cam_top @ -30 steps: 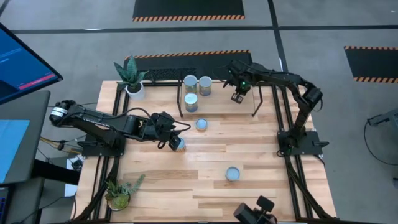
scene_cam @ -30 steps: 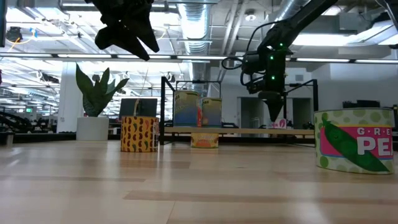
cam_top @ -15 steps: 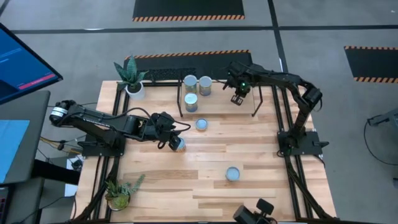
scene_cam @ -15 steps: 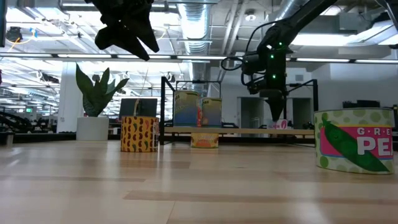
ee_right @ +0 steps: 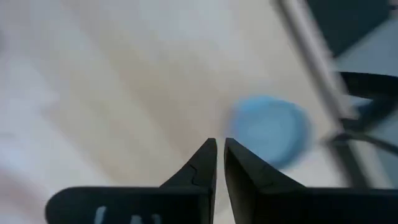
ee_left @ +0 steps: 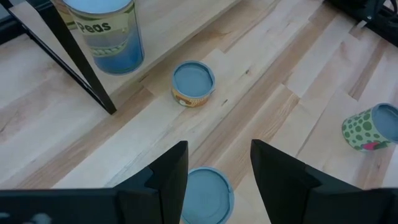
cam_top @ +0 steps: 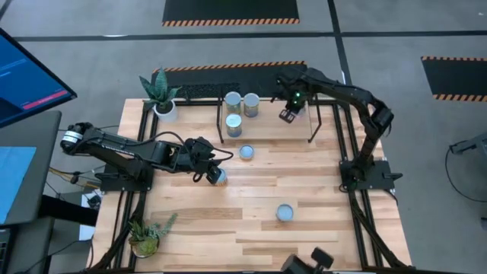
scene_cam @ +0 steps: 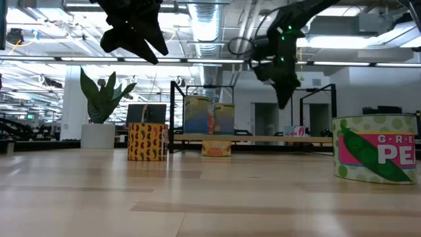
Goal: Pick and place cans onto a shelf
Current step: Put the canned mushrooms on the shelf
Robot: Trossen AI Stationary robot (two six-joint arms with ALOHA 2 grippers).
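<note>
Four cans stand on the shelf (cam_top: 275, 131): two at its far left (cam_top: 233, 99) (cam_top: 250, 102), one nearer and one at its right. Three more stand on the table: a small one (cam_top: 246, 152), a green-labelled one (cam_top: 284, 212), and a spotted yellow one (scene_cam: 146, 141). My left gripper (ee_left: 217, 168) is open, high above that yellow can's blue top (ee_left: 206, 194), one finger to each side, touching nothing. My right gripper (cam_top: 288, 115) is shut and empty in the air above the shelf, pointing down in the low view (scene_cam: 283, 100).
A snake plant in a white pot (cam_top: 161, 97) stands at the far left corner. A smaller plant (cam_top: 147, 236) stands at the near left. The shelf's black legs (ee_left: 74, 56) stand close to the small can. Bare wood lies between the cans at mid-table.
My right gripper has risen above the shelf and drifted a little toward the far edge, staying shut. My left arm and the cans have kept still.
</note>
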